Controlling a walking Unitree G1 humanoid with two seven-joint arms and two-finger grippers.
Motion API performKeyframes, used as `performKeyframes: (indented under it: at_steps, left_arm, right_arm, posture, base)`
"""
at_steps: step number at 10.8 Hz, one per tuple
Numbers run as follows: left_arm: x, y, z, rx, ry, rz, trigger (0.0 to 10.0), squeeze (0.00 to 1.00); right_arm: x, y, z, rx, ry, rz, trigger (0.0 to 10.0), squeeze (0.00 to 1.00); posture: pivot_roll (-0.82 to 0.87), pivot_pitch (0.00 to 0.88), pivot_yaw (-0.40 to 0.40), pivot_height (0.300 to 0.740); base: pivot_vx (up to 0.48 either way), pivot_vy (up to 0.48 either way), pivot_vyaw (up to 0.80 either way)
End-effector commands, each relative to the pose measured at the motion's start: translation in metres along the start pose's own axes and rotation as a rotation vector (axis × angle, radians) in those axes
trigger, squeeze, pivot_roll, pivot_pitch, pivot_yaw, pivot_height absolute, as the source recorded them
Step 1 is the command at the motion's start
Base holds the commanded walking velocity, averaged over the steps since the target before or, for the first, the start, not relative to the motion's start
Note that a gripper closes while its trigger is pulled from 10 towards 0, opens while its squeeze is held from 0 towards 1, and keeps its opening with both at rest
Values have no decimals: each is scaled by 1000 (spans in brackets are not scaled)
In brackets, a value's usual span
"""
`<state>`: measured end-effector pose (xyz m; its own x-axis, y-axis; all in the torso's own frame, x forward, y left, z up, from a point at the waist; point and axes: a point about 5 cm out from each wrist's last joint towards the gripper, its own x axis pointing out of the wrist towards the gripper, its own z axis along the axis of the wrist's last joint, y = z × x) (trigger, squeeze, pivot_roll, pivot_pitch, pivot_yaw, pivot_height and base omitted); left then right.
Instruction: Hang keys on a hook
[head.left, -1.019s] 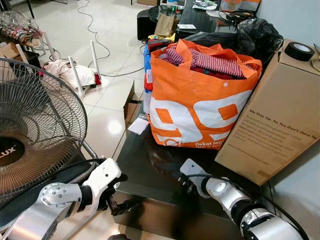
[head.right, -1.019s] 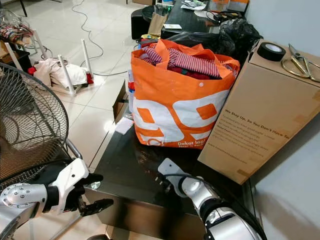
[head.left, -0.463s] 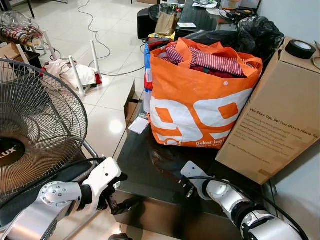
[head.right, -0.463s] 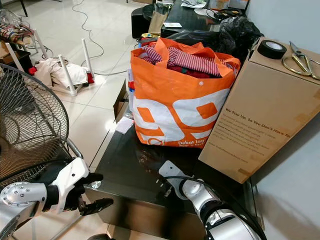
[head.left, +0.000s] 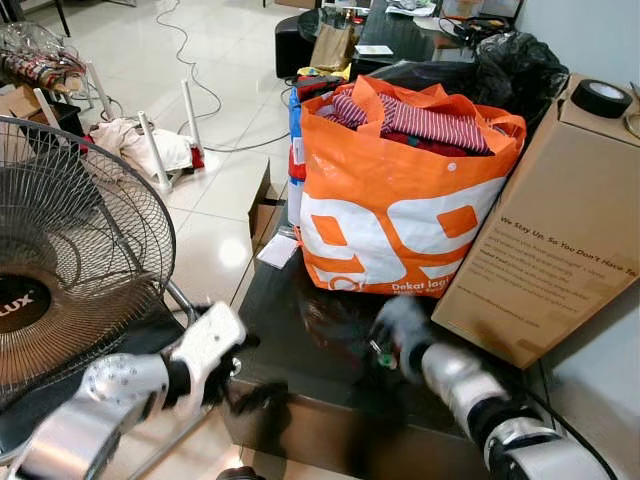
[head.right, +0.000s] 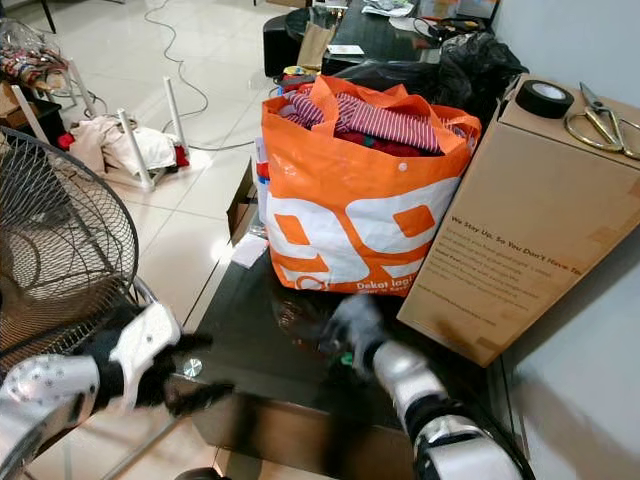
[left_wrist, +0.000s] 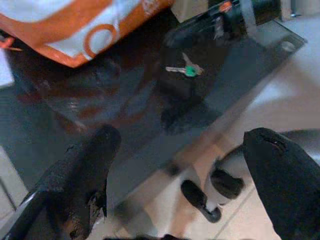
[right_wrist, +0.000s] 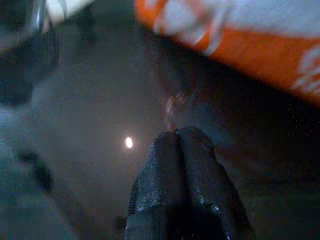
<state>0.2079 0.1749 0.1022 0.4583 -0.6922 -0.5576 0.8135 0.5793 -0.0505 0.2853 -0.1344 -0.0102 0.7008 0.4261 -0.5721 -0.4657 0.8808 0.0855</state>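
We're standing over a dark glass table (head.left: 300, 300), with a big metal fan (head.left: 70, 270) off to our left. Our left gripper (head.left: 245, 385) is hanging at the table's front edge with fingers (left_wrist: 82, 170) spread wide and holding nothing. Moving right, the keys (left_wrist: 185, 70), with a green tag, are lying just by our right gripper (head.left: 385, 350) on the glass, in front of the orange bag (head.left: 400, 190). Those fingers (right_wrist: 182, 165) are pressed tight together, and we're guessing they're pinching the key ring. No hook spotted yet, so we're thinking: keep the pinch firm, lift slowly, avoid swinging into the bag or the cardboard box (head.left: 560, 230).
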Motion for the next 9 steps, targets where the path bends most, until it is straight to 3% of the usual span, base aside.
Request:
performKeyframes:
  at_steps: [1,2,3,4,5,6,7,8,9]
  left_arm:
    - [0,5,4,5,-27,23,10000,478]
    - [2,9,7,13,-48,42,10000,471]
    - [3,11,10,16,-61,48,10000,475]
    - [9,13,12,33,-61,50,10000,475]
    - [12,14,13,52,-51,48,10000,475]
    - [12,15,13,57,-49,45,10000,475]
    - [12,16,12,61,-39,39,10000,471]
    - [11,19,9,67,-18,26,10000,471]
    - [12,20,8,70,-9,21,10000,471]
  right_arm:
    - [-4,-8,4,155,-60,-19,0,0]
    - [-7,-11,12,289,-154,-17,0,0]
    - [-10,-12,16,316,-196,-17,0,0]
    - [-12,-11,10,25,-119,-84,8235,0]
    - [-10,-9,1,-146,-17,-91,10000,0]
    - [-9,-8,-2,-198,30,-83,10000,1000]
    - [-8,-8,-7,-345,127,-38,10000,1000]
    - [-9,-7,-9,-495,247,87,10000,1000]
    - [-9,-6,-9,-544,288,132,10000,1000]
  posture:
    - [64,0,-56,740]
    - [56,0,-49,740]
    - [41,0,-36,740]
    - [36,0,-26,740]
    - [37,0,-23,740]
    - [35,0,-19,740]
    - [24,0,-5,740]
    - [12,0,6,740]
    - [9,0,7,740]
  base:
    - [0,0,0]
    - [0,0,0]
    - [0,0,0]
    - [0,0,0]
    - [0,0,0]
    - [0,0,0]
    - [0,0,0]
    - [0,0,0]
    - [0,0,0]
